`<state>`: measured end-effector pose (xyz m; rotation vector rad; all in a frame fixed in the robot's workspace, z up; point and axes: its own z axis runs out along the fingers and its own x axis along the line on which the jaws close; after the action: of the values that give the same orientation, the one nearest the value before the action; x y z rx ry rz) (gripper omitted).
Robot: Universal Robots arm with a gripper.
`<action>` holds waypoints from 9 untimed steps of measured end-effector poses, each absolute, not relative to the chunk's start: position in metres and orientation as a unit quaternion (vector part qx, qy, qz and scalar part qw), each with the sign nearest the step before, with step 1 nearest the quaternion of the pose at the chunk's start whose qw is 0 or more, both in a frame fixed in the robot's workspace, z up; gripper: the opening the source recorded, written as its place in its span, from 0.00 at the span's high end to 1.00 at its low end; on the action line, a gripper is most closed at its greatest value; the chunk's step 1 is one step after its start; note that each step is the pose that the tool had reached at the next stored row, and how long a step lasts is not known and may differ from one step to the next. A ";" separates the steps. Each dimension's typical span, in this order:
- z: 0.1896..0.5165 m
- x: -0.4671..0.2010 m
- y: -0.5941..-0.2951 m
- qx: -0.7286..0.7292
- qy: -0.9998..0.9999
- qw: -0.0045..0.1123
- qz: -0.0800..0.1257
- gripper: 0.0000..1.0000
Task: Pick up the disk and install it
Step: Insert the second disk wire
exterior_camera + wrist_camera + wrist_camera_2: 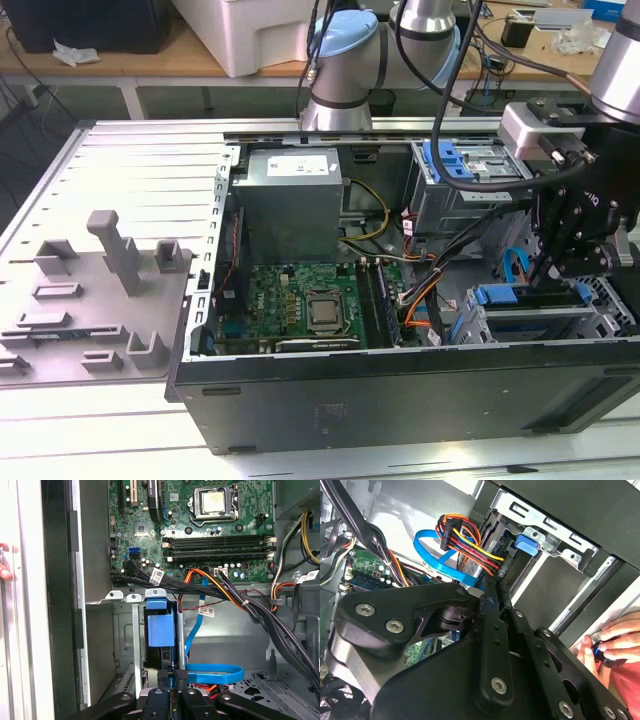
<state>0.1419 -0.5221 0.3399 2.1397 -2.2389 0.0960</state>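
Hand (560,262) stands low over the drive cage (540,320) at the corner of the open computer case (400,390) nearest the exterior view's right, just inside the case's front wall. In the first wrist view its two fingers (176,676) are drawn together on a thin blue edge, which I judge to be the carrier frame of the disk (161,625); the hand is therefore clenched on the disk, not released. The disk stands on edge inside the cage, directly ahead of the fingertips, with its long axis running away from the hand into the bay and its blue tab facing the motherboard (305,305). From how deep the blue frame sits between the cage walls, the insertion appears well advanced, though whether it is fully seated cannot be told. In the second wrist view the fingers (492,605) point toward a blue latch on the metal cage (540,530), with the bundle of coloured power wires (465,540) and a blue data cable (432,555) close alongside; these lie near the path and could be caught. A person's hands hold a small dark object beyond the outer edge of the case, well apart from the disk. The case itself lies on its side on the slotted surface (120,170).
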 end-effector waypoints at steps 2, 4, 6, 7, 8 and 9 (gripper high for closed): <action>0.340 0.142 -0.522 0.690 -0.722 0.022 0.031 0.84; 0.339 0.142 -0.522 0.690 -0.722 0.022 0.031 0.84; 0.339 0.142 -0.522 0.690 -0.722 0.022 0.031 0.84; 0.339 0.142 -0.522 0.690 -0.722 0.022 0.031 0.84; 0.339 0.142 -0.522 0.690 -0.722 0.022 0.031 0.84; 0.339 0.142 -0.522 0.690 -0.722 0.022 0.031 0.84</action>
<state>0.1419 -0.5221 0.3391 2.1397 -2.2389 0.0959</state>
